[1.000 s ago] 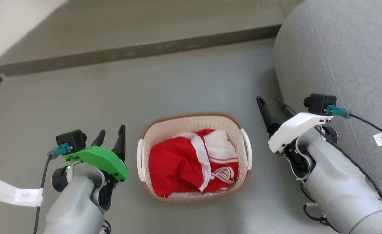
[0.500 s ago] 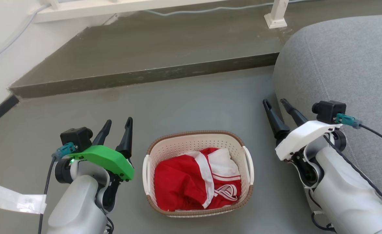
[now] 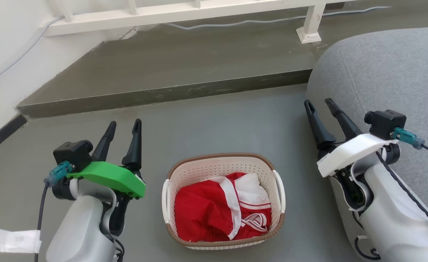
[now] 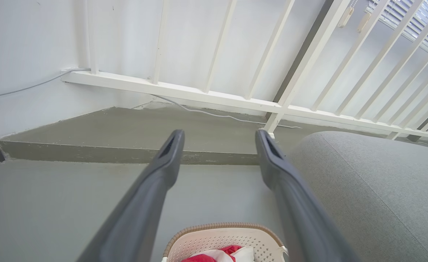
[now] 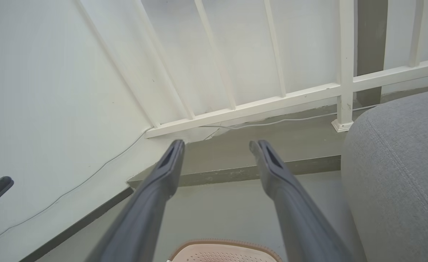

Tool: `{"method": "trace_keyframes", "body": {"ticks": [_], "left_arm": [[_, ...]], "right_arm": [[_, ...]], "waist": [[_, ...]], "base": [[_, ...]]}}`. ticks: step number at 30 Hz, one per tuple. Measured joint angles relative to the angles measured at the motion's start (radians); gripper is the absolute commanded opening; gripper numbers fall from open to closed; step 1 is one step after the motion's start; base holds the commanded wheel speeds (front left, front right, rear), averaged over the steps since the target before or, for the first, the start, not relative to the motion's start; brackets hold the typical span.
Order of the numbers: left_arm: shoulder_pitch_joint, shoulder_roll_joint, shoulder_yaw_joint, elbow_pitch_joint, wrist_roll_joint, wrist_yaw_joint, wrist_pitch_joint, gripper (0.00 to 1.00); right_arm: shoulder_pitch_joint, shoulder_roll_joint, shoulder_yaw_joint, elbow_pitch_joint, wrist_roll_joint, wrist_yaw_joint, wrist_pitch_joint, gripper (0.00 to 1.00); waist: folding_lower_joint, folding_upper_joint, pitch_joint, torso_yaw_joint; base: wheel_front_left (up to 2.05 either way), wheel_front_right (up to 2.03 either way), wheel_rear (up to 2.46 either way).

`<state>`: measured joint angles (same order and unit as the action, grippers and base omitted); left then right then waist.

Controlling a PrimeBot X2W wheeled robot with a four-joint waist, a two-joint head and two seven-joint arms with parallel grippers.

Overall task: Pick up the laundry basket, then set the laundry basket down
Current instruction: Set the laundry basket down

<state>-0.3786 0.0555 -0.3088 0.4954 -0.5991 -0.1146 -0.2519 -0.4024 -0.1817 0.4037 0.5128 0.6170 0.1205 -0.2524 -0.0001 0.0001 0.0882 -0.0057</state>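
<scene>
Though it is perforated, the laundry basket [image 3: 214, 168] holds red cloth [image 3: 199, 211].

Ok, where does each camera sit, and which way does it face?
Head view: on the head, facing forward and down at the laundry basket; left gripper and right gripper show.
Left wrist view: on that wrist, along its open fingers toward the railing.
Right wrist view: likewise, its fingers aimed at railing and wall.
Shared: both wrist views catch basket, railing, sofa.

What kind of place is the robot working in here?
Probably a room in a home: a grey fabric sofa, a laundry basket holding red clothes on the floor, and a white railing behind.
</scene>
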Motion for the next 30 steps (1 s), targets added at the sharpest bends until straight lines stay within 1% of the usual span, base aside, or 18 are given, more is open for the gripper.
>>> {"method": "trace_keyframes", "body": {"ticks": [3, 8, 12, 17, 20, 22, 27, 30], "left_arm": [[0.018, 0.0, 0.017, -0.039, 0.018, 0.0, 0.0, 1.0], [0.057, -0.002, 0.04, -0.099, 0.072, 0.001, 0.0, 1.0], [0.105, -0.003, 0.076, -0.138, 0.081, 0.013, 0.0, 1.0], [0.15, -0.006, 0.08, -0.162, 0.116, 0.014, 0.0, 1.0], [0.18, -0.005, 0.095, -0.179, 0.126, 0.024, 0.0, 1.0], [0.196, -0.006, 0.103, -0.188, 0.132, 0.028, 0.0, 1.0], [0.222, -0.007, 0.148, -0.23, 0.146, 0.054, 0.0, 1.0], [0.234, -0.008, 0.148, -0.252, 0.146, 0.053, 0.0, 1.0]], "right_arm": [[0.022, -0.001, -0.016, -0.033, -0.019, -0.002, -0.001, 1.0], [0.073, -0.009, -0.086, -0.106, -0.049, -0.027, -0.001, 1.0], [0.108, -0.003, -0.094, -0.151, -0.075, -0.027, -0.001, 1.0], [0.179, -0.002, -0.125, -0.195, -0.092, -0.027, -0.001, 1.0], [0.219, 0.008, -0.132, -0.214, -0.102, -0.034, -0.001, 1.0], [0.234, 0.011, -0.138, -0.224, -0.118, -0.034, -0.001, 1.0], [0.26, 0.018, -0.157, -0.266, -0.144, -0.034, -0.001, 1.0], [0.282, 0.021, -0.16, -0.275, -0.154, -0.034, -0.001, 1.0]], "waist": [[0.0, 0.0, -0.006, 0.002], [0.0, 0.0, -0.02, 0.014], [0.0, 0.0, -0.03, 0.021], [0.0, 0.0, -0.042, 0.032], [0.0, 0.0, -0.046, 0.034], [0.0001, 0.0, -0.048, 0.034], [0.0, 0.0, -0.051, 0.036], [0.0, 0.0, -0.052, 0.036]], "base": [[0.0, 0.0, 0.0], [0.0, 0.0, 0.0], [0.0, 0.0, 0.0], [0.0, 0.0, 0.0], [0.0, 0.0, 0.0], [0.0, 0.0, 0.0], [0.0, 0.0, 0.0], [0.0, 0.0, 0.0]]}}
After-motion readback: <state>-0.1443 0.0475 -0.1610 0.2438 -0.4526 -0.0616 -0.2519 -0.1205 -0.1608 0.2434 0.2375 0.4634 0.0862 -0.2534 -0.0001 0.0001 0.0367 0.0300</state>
